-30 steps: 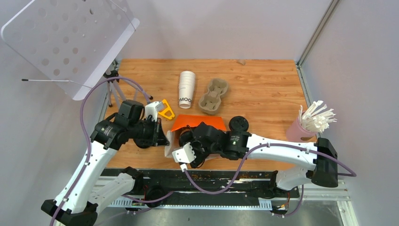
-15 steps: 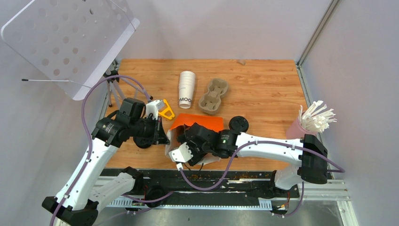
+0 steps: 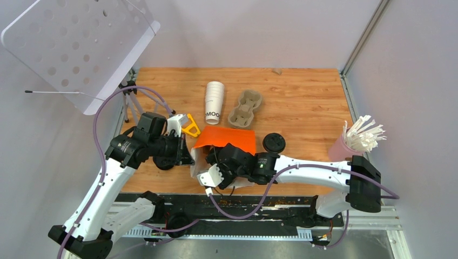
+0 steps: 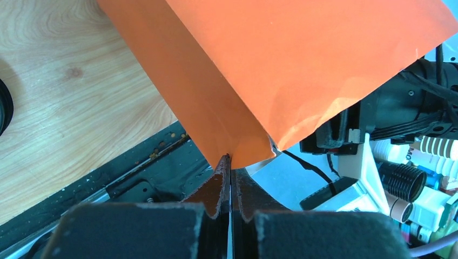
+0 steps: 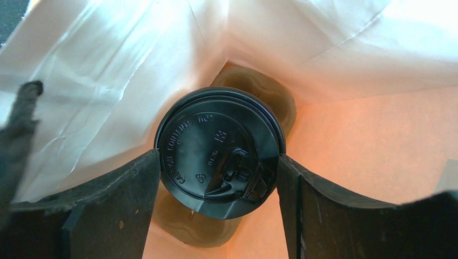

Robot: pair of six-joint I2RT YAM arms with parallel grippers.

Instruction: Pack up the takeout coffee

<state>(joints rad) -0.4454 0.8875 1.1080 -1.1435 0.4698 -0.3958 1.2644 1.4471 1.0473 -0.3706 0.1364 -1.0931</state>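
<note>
The left jaws are clenched on the rim of the orange paper bag (image 4: 302, 70), pinching it at a folded corner, and the bag's mouth gapes toward the right arm (image 3: 313, 167). The right jaws reach in through that mouth and grasp the takeout coffee (image 5: 216, 145) at the sides of its black lid, with a finger (image 5: 129, 199) on either side. The cup is deep inside the bag, over a brown pulp carrier (image 5: 258, 91) that shows past the lid at top and bottom. The white bag walls crowd in by the left finger and above, and there is more open room to the right. The bag sits near the front edge of the desk (image 3: 302, 97), with a loose black lid (image 3: 274, 143) just beside it. A stack of white cups (image 3: 214, 100) and a second pulp carrier (image 3: 246, 109) lie farther back, and a pink cup of white straws (image 3: 345, 145) stands at the right edge.
</note>
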